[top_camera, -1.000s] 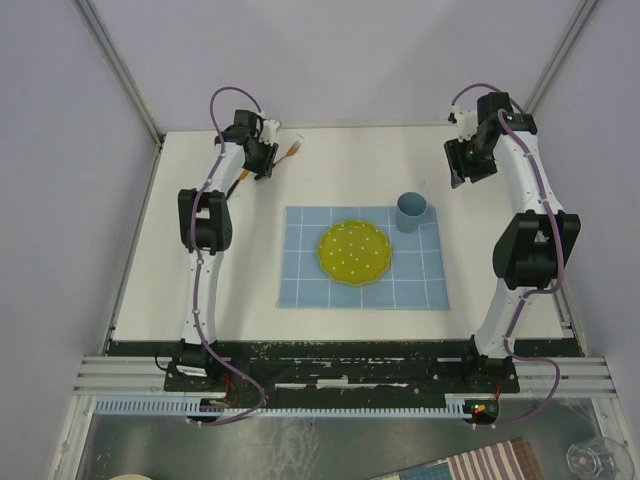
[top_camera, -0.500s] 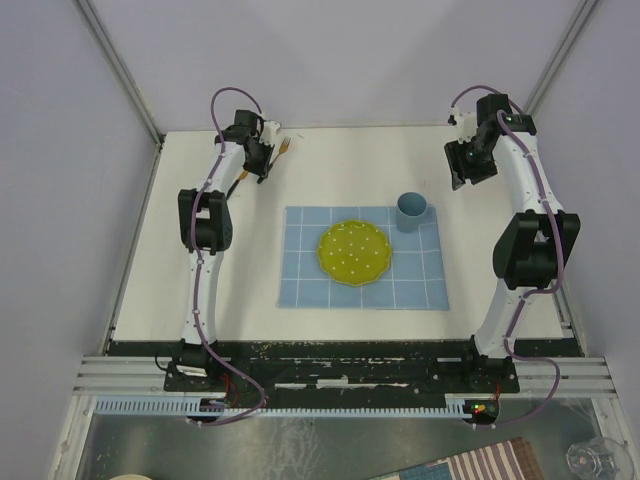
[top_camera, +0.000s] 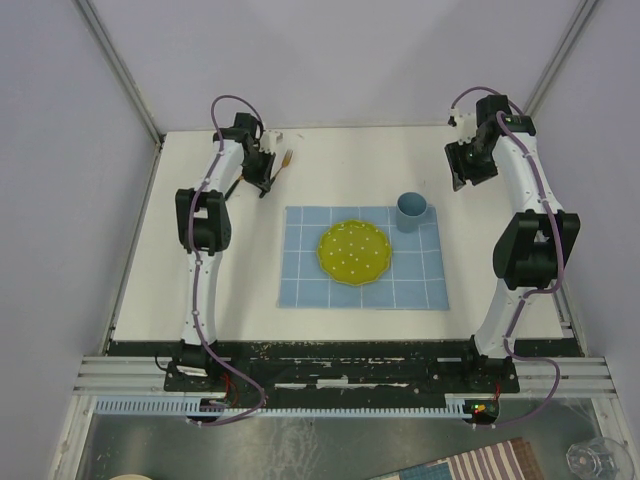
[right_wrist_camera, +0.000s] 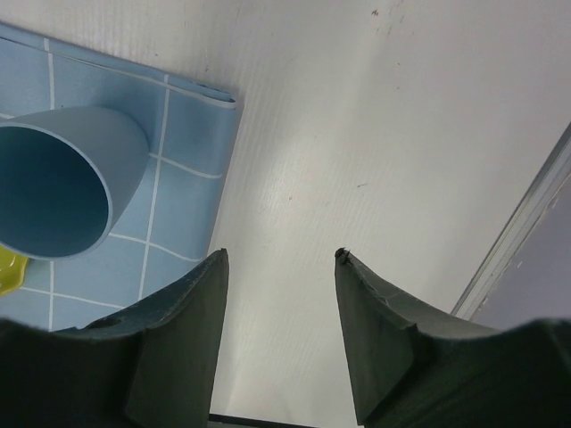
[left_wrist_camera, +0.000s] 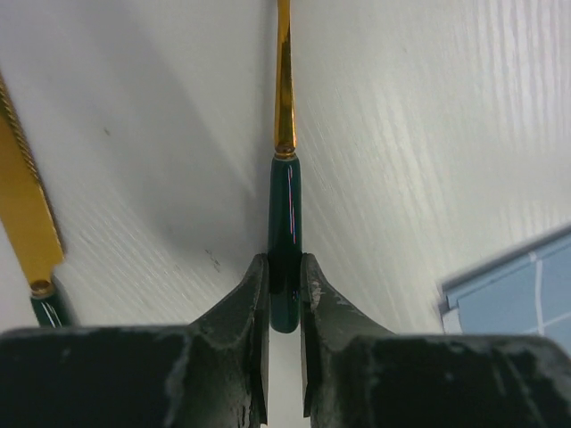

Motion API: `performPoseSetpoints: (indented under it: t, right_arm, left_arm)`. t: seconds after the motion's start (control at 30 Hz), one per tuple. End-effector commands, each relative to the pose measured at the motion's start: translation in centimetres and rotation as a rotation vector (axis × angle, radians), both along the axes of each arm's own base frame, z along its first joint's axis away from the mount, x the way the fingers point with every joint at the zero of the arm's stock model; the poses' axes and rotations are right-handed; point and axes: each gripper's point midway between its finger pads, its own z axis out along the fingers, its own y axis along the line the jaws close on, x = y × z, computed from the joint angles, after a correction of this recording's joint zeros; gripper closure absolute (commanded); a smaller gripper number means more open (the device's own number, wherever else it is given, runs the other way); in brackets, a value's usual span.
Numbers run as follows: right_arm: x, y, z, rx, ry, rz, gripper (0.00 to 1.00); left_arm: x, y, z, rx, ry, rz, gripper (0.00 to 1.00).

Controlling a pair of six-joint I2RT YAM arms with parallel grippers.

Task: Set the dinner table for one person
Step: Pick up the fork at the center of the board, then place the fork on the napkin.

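The step in hand is the cutlery. The left hand is clamped on the dark green handle of a fork, its gold neck running up out of the top of the left wrist view. In the overhead view the fork's tines show in the upper left, beside the left hand and well apart from the cloth. Whether the fork is clear of the bench or only gripped where it lies, I cannot tell. A second gold piece with a green handle, probably a knife, lies on the bench at the left edge of the wrist view.

The bench fills the middle of the overhead view. At its centre lies a light-blue grid cloth carrying a yellow plate, with a blue cup on the cloth's upper right corner.

The right hand hangs in the upper right with its fingers apart and nothing between them.

Next, I judge, the fork must be carried down and right to the cloth and laid beside the plate, parallel to its edge, without nudging the plate; the knife is left to follow
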Motion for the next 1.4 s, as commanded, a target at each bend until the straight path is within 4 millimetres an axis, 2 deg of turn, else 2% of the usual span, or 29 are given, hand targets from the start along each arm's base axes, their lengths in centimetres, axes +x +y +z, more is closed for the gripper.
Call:
performPoseSetpoints:
  t: [0.0, 0.07, 0.17, 0.23, 0.27, 0.3, 0.47, 0.57, 0.67, 0.7, 0.8, 0.9, 0.97, 1.13, 1.3, 1.37]
  right_arm:
    - [-0.1, -0.6, 1.4, -0.031, -0.055, -0.001, 0.41]
    - [-0.3, -0.7, 1.1, -0.035, -0.045, -0.006, 0.41]
    - [-0.3, -0.7, 1.0, -0.036, -0.043, -0.008, 0.41]
    - [-0.3, -0.7, 1.1, -0.038, -0.047, -0.009, 0.41]
    - [-0.3, -0.8, 1.1, -0.041, -0.048, -0.009, 0.41]
    - [-0.3, -0.9, 1.1, -0.045, -0.047, -0.011, 0.41]
    - [-0.6, -1.0, 0.9, -0.053, -0.043, -0.014, 0.42]
    - [-0.6, -1.1, 0.8, -0.055, -0.041, -0.014, 0.42]
    - [-0.7, -1.1, 0.8, -0.059, -0.042, -0.014, 0.42]
    - [-0.7, -1.1, 0.8, -0.059, -0.042, -0.015, 0.42]
    - [-0.8, -1.1, 0.6, -0.059, -0.038, -0.014, 0.42]
    - [-1.0, -1.0, 0.4, -0.056, -0.035, -0.013, 0.42]
    - [-1.1, -1.1, 0.6, -0.058, -0.041, -0.013, 0.42]
    - [-1.3, -1.2, 0.8, -0.065, -0.046, -0.013, 0.42]
    - [-1.3, -1.2, 0.9, -0.066, -0.049, -0.013, 0.42]
    - [-1.3, -1.3, 0.8, -0.068, -0.047, -0.013, 0.42]
  left_arm:
    - [-3.7, -1.2, 5.7, -0.072, 0.064, 0.02, 0.97]
    - [-4.3, -1.5, 7.1, -0.088, 0.055, 0.025, 0.97]
    - [-4.1, -1.7, 9.5, -0.098, -0.002, 0.057, 0.97]
    - [-3.6, -1.7, 10.1, -0.097, -0.024, 0.082, 0.97]
    - [-3.6, -1.7, 11.8, -0.107, -0.058, 0.091, 0.97]
    - [-3.5, -1.8, 12.4, -0.115, -0.072, 0.101, 0.97]
    - [-4.7, -2.3, 14.0, -0.129, -0.062, 0.178, 0.97]
    - [-7.0, -2.8, 13.6, -0.076, -0.026, 0.213, 0.97]
    - [-10.5, -3.4, 13.3, -0.032, 0.015, 0.287, 0.97]
    - [-12.3, -4.0, 12.4, -0.028, 0.059, 0.293, 0.97]
    - [-15.1, -6.7, 12.6, -0.024, 0.061, 0.282, 0.97]
    - [-16.2, -9.2, 13.4, -0.028, 0.004, 0.313, 0.97]
    - [-16.7, -10.0, 13.4, -0.027, -0.019, 0.363, 0.97]
    - [-18.2, -11.0, 11.4, -0.012, 0.011, 0.433, 0.97]
    - [-17.7, -10.6, 11.2, 0.014, -0.017, 0.47, 0.97]
    - [-17.8, -10.7, 10.5, 0.015, 0.004, 0.482, 0.97]
